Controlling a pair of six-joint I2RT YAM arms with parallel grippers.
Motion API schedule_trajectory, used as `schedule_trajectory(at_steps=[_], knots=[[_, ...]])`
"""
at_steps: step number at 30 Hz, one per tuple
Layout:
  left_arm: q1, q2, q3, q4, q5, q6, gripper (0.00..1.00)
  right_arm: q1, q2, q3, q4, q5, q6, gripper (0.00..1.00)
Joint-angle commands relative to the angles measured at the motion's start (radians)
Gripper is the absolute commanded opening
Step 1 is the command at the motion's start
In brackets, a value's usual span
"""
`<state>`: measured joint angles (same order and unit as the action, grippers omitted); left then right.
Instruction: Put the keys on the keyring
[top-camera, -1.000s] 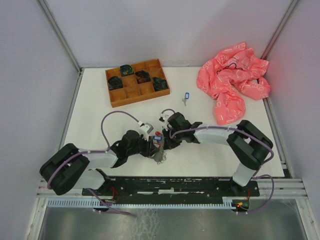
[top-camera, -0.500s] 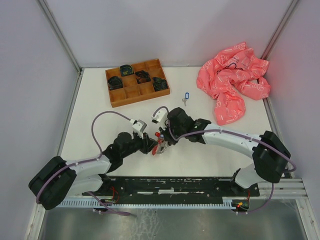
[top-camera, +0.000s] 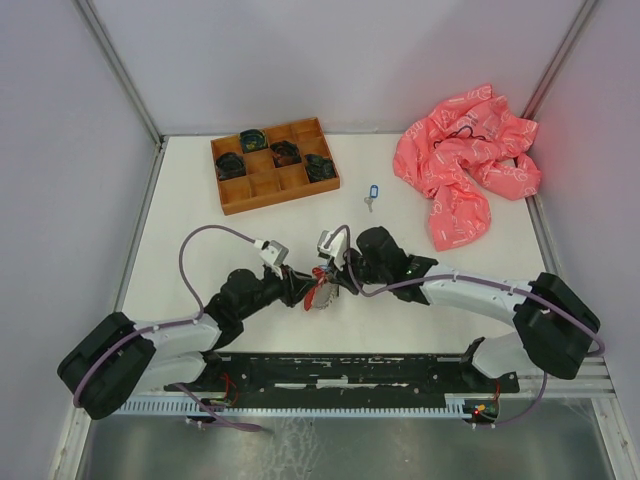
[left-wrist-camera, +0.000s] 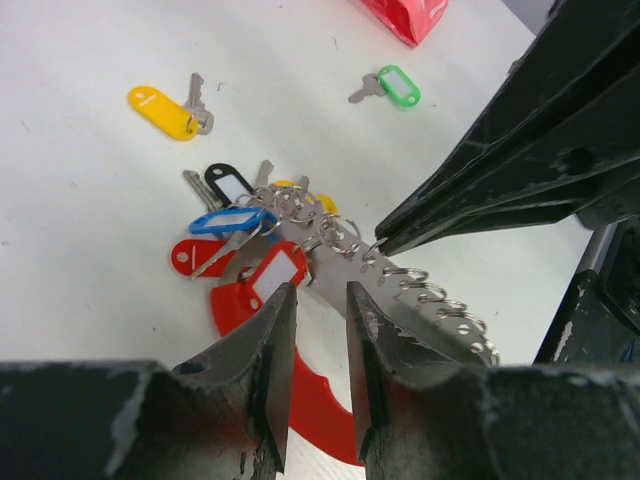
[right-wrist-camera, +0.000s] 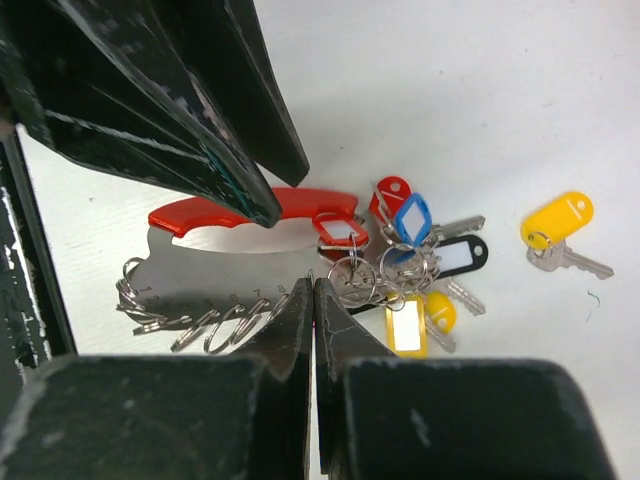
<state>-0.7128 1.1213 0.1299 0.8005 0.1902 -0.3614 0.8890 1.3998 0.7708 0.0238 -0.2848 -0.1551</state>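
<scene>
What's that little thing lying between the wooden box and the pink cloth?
A small key with a blue tag, lying alone on the white table between the wooden box and the pink cloth. The top view shows it.

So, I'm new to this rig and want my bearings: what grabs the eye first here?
At the middle of the table, the left end effector and the right end effector both pinch the keyring, a red loop on a metal strip bunched with colourful tagged keys. A crumpled pink bag lies at the far right, and a wooden tray at the far left.
</scene>
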Motion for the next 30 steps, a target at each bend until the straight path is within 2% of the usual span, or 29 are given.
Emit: schedule_trajectory(at_steps=[1, 7, 11, 19, 30], knots=[[0.004, 0.018, 0.008, 0.1, 0.029, 0.053, 0.34, -0.015, -0.001, -0.06, 0.215, -0.03, 0.007, 0.01], [0.003, 0.075, 0.028, 0.075, 0.043, 0.142, 0.34, -0.019, 0.018, -0.175, 0.407, -0.026, 0.052, 0.01], [0.004, 0.162, 0.047, 0.14, 0.118, 0.175, 0.34, -0.029, 0.031, -0.221, 0.52, -0.055, 0.051, 0.01], [0.004, 0.329, 0.065, 0.283, 0.288, 0.281, 0.31, -0.037, 0.04, -0.257, 0.55, -0.076, 0.031, 0.01], [0.005, 0.381, 0.067, 0.345, 0.357, 0.464, 0.28, -0.041, 0.064, -0.251, 0.552, -0.126, 0.017, 0.01]])
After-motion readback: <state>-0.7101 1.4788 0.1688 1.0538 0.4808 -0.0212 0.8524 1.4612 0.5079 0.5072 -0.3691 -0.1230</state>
